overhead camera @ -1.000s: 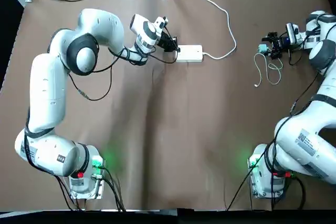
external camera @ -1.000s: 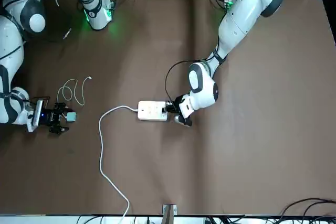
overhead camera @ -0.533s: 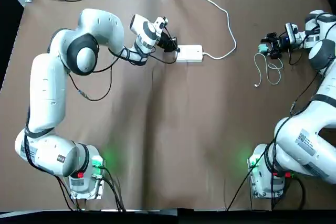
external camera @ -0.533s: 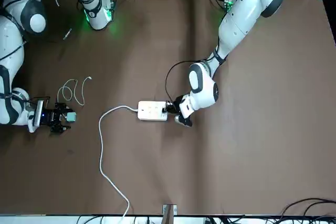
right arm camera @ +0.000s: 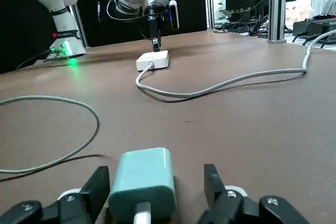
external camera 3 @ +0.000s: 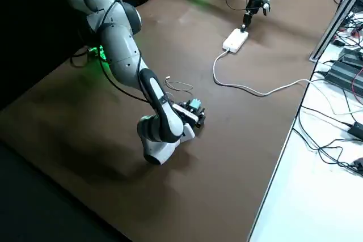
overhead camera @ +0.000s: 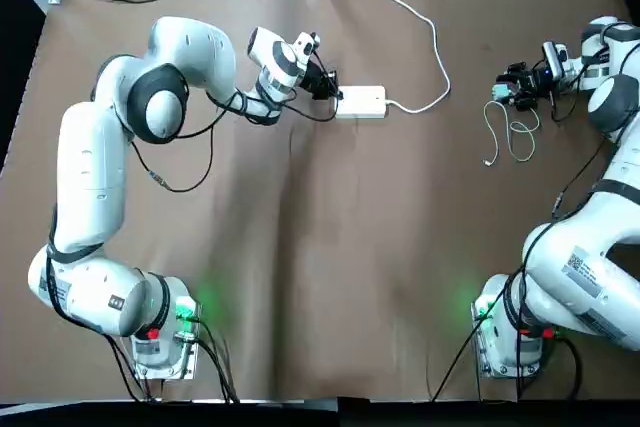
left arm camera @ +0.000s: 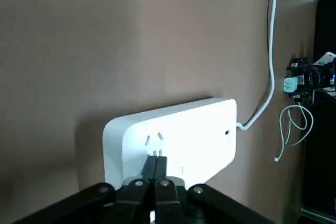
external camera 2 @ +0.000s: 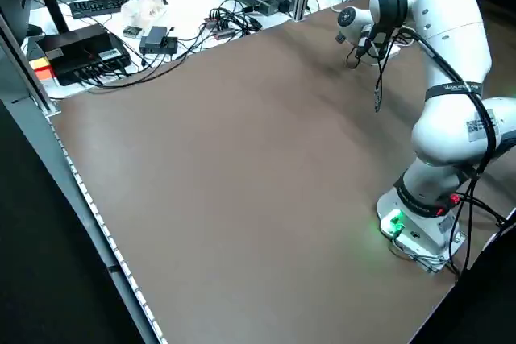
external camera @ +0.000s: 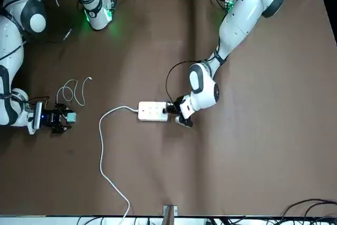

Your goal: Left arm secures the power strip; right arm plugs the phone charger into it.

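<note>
Two arms were at work on the desk [overhead camera: 330, 247]. Left gripper [overhead camera: 330, 93] was at the end of the strip [overhead camera: 360, 102] away from its cord [overhead camera: 425, 37], jaws clenched together with nothing between them, tips pressed on the strip's top by that end, as the left wrist view showed. Strip lay flat at the far middle of the desk, sockets up.

Right gripper [overhead camera: 510, 87] was low at the desk's far right edge, well apart from the strip. Its jaws stood spread either side of the charger [right arm camera: 144, 179]; from the right wrist view one finger sat close beside the teal cube and the other stood clear, so no firm grip yet by my reading. The charger's thin cable [overhead camera: 510, 132] lay looped on the desk just beside it.

Judged step: grasping the charger. To do it well, centre the cube between the fingers before closing and grip its flat sides squarely, so the prongs stay aligned for insertion. Lift gently; the looped cable could drag or snag. The left press should stay firm, since the strip could slide under the plugging push.
</note>
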Available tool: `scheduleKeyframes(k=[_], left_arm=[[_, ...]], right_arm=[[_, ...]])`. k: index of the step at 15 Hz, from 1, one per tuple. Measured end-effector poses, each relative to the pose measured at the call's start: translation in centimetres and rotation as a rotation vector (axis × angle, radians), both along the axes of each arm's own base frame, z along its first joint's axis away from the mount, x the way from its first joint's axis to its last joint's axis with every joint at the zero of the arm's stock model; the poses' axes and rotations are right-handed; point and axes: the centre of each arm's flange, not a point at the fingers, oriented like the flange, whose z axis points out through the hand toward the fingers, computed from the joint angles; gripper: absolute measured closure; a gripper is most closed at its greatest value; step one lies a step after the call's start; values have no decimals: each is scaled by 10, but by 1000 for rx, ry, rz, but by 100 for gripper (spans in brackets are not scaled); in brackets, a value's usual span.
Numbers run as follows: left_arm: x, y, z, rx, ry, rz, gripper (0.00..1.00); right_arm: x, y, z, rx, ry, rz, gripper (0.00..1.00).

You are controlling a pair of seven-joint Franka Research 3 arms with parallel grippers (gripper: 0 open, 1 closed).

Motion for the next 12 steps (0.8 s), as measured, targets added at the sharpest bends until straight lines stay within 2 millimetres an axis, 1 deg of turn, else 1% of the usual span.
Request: scheduleKeyframes(k=[12], left_arm=[[0,0,0,0,-1,-1,99]], right_arm=[[0,0,2,-25,-54,57,20]])
